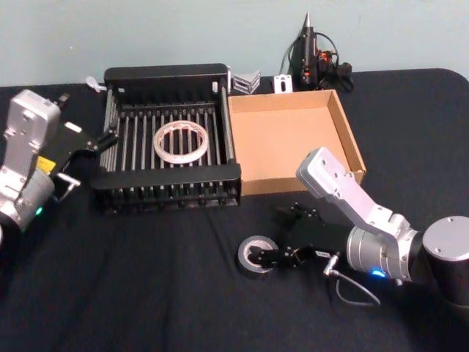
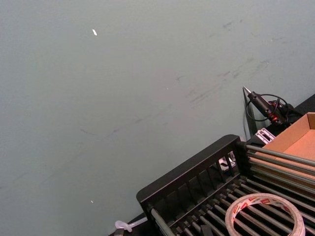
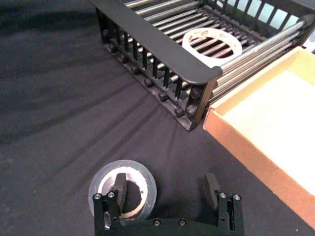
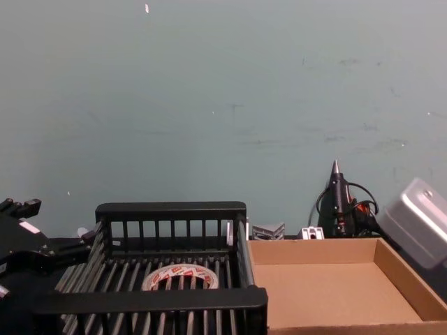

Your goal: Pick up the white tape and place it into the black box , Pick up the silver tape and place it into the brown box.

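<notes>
Silver tape [image 1: 257, 255], a small thick grey duct roll, lay at lower centre on the black cloth; we saw our right gripper [image 3: 166, 189] spread wide, one finger in its core. Left gripper [image 1: 94, 157] hung released beside the black slatted crate [image 1: 167, 75], which held the whitish red-printed roll [image 1: 181, 141]; the tan cardboard box [image 1: 350, 136] stood alongside.

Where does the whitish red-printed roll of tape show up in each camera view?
Head view: the flat whitish red-printed tape roll lies mid-floor in the black slatted plastic crate.
Left wrist view: bottom right corner, on the crate's bars.
Right wrist view: upper right, inside the crate, behind its near rim.
Chest view: low, left of centre, seen over the crate's front rail.
Shared landmark: the tan cardboard box adjoining the crate.
</notes>
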